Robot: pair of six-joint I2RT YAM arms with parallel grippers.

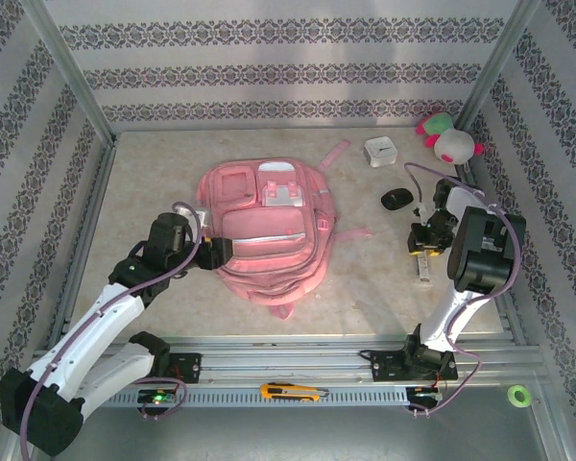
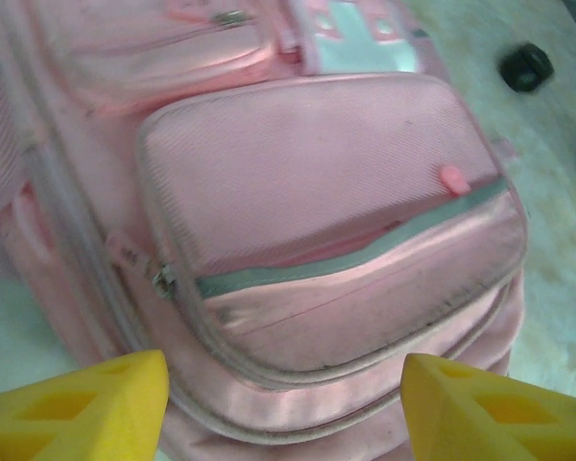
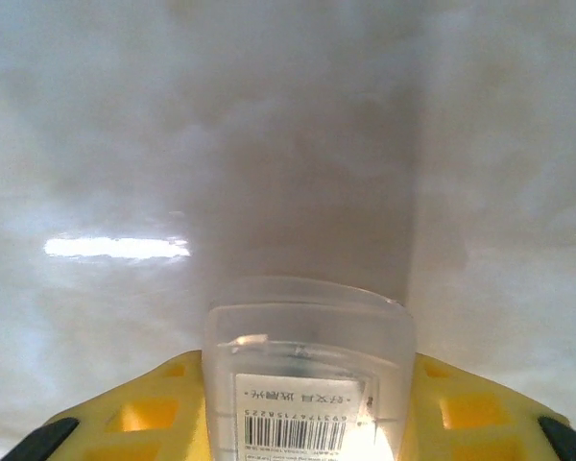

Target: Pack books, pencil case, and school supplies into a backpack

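The pink backpack [image 1: 267, 230] lies flat in the middle of the table, front up, its pockets zipped. My left gripper [image 1: 214, 252] hovers at its left edge, open. In the left wrist view the two yellow fingertips [image 2: 86, 408] stand wide apart over the backpack [image 2: 317, 192] and its lower front pocket. My right gripper [image 1: 424, 242] is down on the table at the right. Its yellow fingers [image 3: 134, 418] press on both sides of a clear plastic case [image 3: 307, 375] with a barcode label. The case [image 1: 424, 269] lies lengthwise on the table.
A small black object [image 1: 396, 199] lies between the backpack and the right arm. A white box [image 1: 379, 151] and a pink-and-green plush toy [image 1: 446, 137] sit at the back right. A yellow utility knife [image 1: 293, 392] and a green tape roll [image 1: 518, 394] lie off the table's front edge.
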